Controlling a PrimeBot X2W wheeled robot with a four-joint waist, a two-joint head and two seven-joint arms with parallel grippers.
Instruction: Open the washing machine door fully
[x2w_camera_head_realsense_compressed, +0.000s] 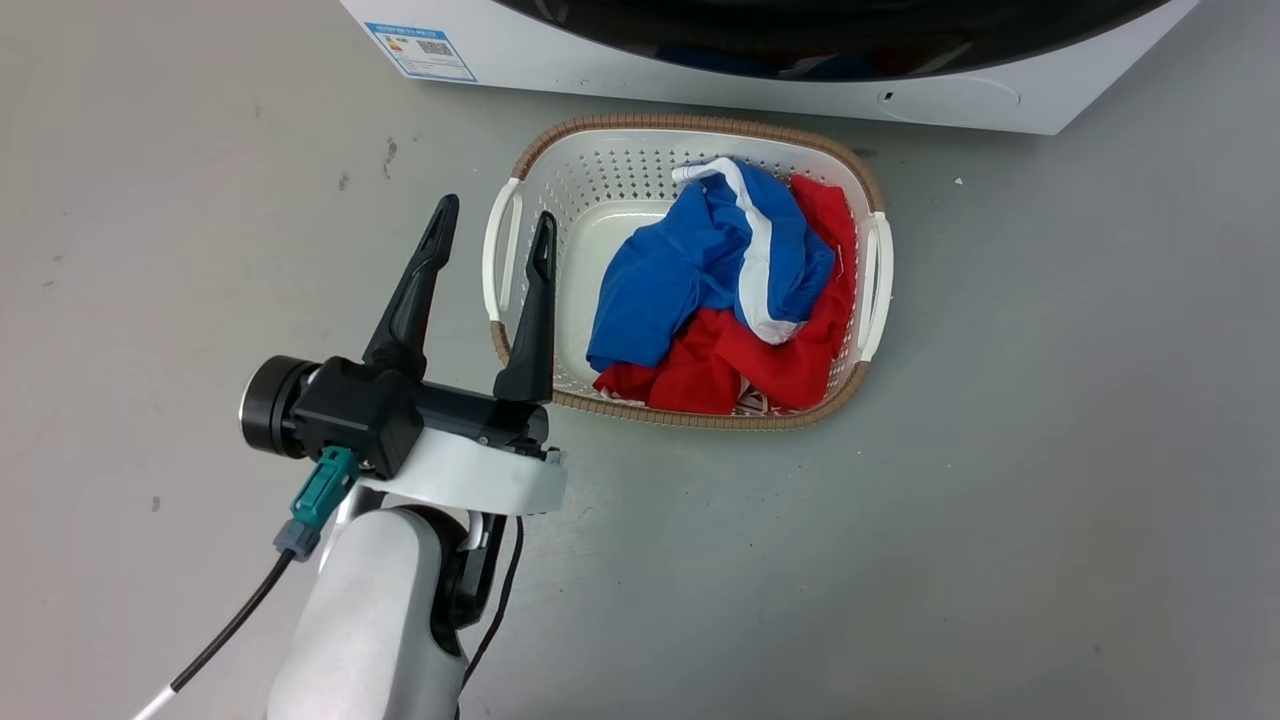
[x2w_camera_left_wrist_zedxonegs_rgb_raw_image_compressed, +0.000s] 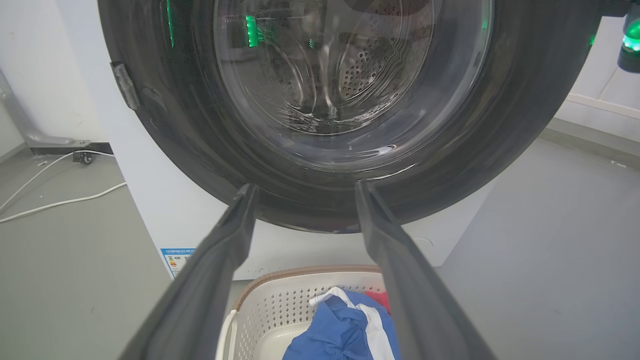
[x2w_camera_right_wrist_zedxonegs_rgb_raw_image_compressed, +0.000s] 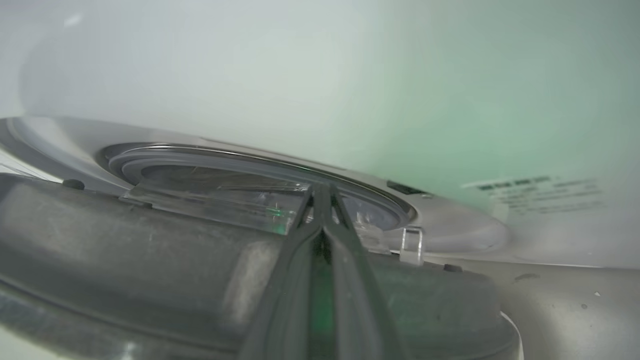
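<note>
The washing machine (x2w_camera_head_realsense_compressed: 700, 85) stands at the top of the head view, with the lower edge of the glossy black washing machine door (x2w_camera_head_realsense_compressed: 830, 40) showing. In the left wrist view the door (x2w_camera_left_wrist_zedxonegs_rgb_raw_image_compressed: 200, 150) faces me, the steel drum visible through its glass, with a metal hinge (x2w_camera_left_wrist_zedxonegs_rgb_raw_image_compressed: 125, 85) at its left. My left gripper (x2w_camera_head_realsense_compressed: 497, 215) is open and empty, short of the door (x2w_camera_left_wrist_zedxonegs_rgb_raw_image_compressed: 305, 189). My right gripper (x2w_camera_right_wrist_zedxonegs_rgb_raw_image_compressed: 320, 189) is shut. It lies along the door's grey inner side (x2w_camera_right_wrist_zedxonegs_rgb_raw_image_compressed: 125, 250), which stands ajar from the white machine front (x2w_camera_right_wrist_zedxonegs_rgb_raw_image_compressed: 300, 75) and grey gasket (x2w_camera_right_wrist_zedxonegs_rgb_raw_image_compressed: 250, 165).
A white laundry basket (x2w_camera_head_realsense_compressed: 700, 125) with blue and red clothes sits on the grey floor right before the machine, just right of my left gripper. White cables (x2w_camera_left_wrist_zedxonegs_rgb_raw_image_compressed: 50, 200) lie on the floor left of the machine. A door latch (x2w_camera_right_wrist_zedxonegs_rgb_raw_image_compressed: 412, 245) juts near my right fingertips.
</note>
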